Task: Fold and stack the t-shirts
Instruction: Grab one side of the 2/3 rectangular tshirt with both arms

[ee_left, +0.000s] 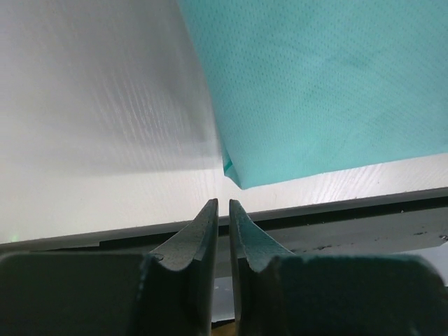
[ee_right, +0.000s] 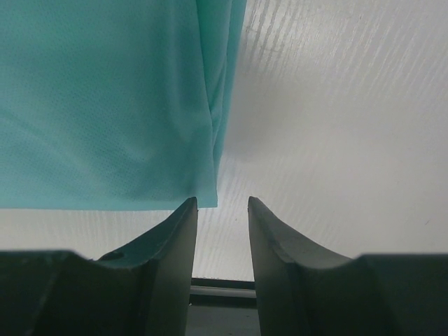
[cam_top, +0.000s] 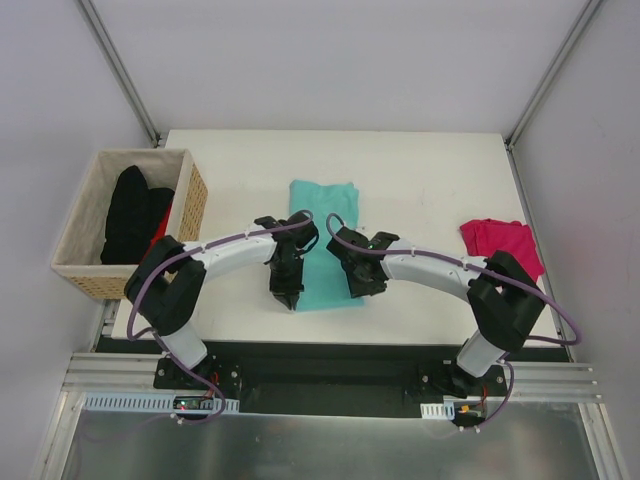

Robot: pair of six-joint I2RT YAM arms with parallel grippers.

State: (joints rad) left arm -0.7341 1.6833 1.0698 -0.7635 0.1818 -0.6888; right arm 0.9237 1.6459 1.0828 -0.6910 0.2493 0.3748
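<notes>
The teal t-shirt [cam_top: 322,215] lies folded into a long strip at the table's middle. The pink t-shirt [cam_top: 500,245] lies crumpled at the right edge. My left gripper [cam_top: 288,298] hangs over the strip's near left corner. In the left wrist view the left gripper [ee_left: 223,203] is open by only a narrow slit, with nothing in it, just short of the teal corner [ee_left: 329,84]. My right gripper [cam_top: 360,288] hovers at the near right corner. In the right wrist view the right gripper [ee_right: 222,201] stands open and empty, its left fingertip at the edge of the teal cloth [ee_right: 105,98].
A wicker basket [cam_top: 190,205] with black and red clothes stands off the table's left side. The white table [cam_top: 430,180] ends close behind both grippers, and its dark front rail [ee_left: 350,210] shows in the left wrist view. Grey walls close in the cell.
</notes>
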